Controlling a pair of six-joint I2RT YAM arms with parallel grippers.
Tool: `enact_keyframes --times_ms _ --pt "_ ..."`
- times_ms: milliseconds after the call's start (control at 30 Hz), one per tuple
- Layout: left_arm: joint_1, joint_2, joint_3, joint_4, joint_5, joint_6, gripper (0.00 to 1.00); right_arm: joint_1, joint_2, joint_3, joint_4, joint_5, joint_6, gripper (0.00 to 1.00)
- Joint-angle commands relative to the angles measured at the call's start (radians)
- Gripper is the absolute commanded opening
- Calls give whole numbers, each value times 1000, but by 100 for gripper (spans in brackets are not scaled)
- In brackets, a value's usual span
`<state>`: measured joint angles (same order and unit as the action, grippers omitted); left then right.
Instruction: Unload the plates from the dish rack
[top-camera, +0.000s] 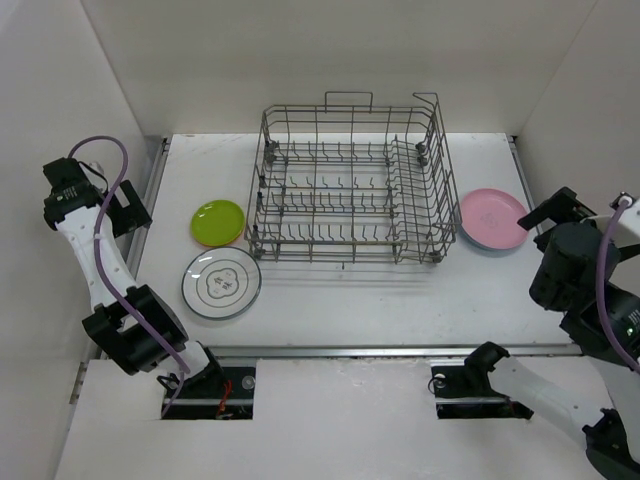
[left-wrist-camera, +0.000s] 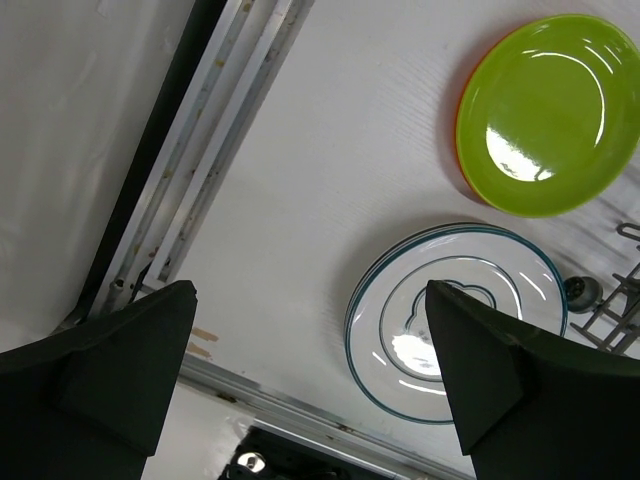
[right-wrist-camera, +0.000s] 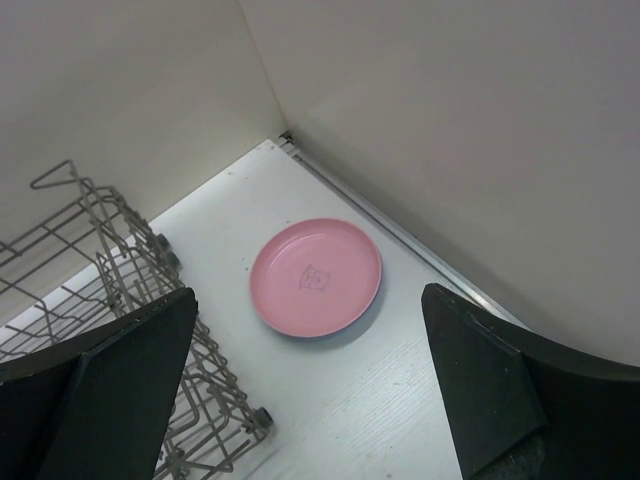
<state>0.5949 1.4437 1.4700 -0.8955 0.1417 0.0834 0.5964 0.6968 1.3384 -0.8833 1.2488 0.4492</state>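
From my end, the left hand (left-wrist-camera: 310, 290) hangs with its fingers wide apart and nothing between them, up over the left side of the counter (top-camera: 400, 300), looking down on two piles of plates. The right hand (right-wrist-camera: 308, 292) is also spread wide and holds nothing; it hangs over the right side, above the pink plate (right-wrist-camera: 316, 275).

Nearest to me on the left is a white plate (top-camera: 221, 284) with a dark rim and a printed outline in its well. It lies flat, face up, and in the left wrist view I see more rims under it, so it tops a small stack. Just beyond it, a little apart, is the green plate (top-camera: 218, 222), flat and face up on an orange plate (left-wrist-camera: 462, 150) that shows only as a thin edge.

On the right, the pink plate lies flat and face up with a small mark at its centre, on a blue plate (right-wrist-camera: 320, 338) of which only the rim peeks out. This pile sits just beside the right end of the dish rack (top-camera: 350, 185); I cannot tell whether they touch.

The dish rack stands upright in the middle, toward the back, its long axis running left to right, open side up. Every plate I can see lies outside it, on the counter
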Motion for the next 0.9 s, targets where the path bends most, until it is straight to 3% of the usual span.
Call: enact_keyframes --times_ms 0,400,667,867 --pt "-3 -29 -4 17 27 -13 98 -1 -16 16 -9 -55 -20 100" --pt "-3 -29 -13 26 6 -4 100 -1 -112 71 -45 89 -33 100" --pt "-3 -11 -13 26 6 -4 100 -1 -296 240 -83 98 -43 100" --pt "-3 -2 7 26 27 -13 100 -1 -453 226 -17 15 -106 100"
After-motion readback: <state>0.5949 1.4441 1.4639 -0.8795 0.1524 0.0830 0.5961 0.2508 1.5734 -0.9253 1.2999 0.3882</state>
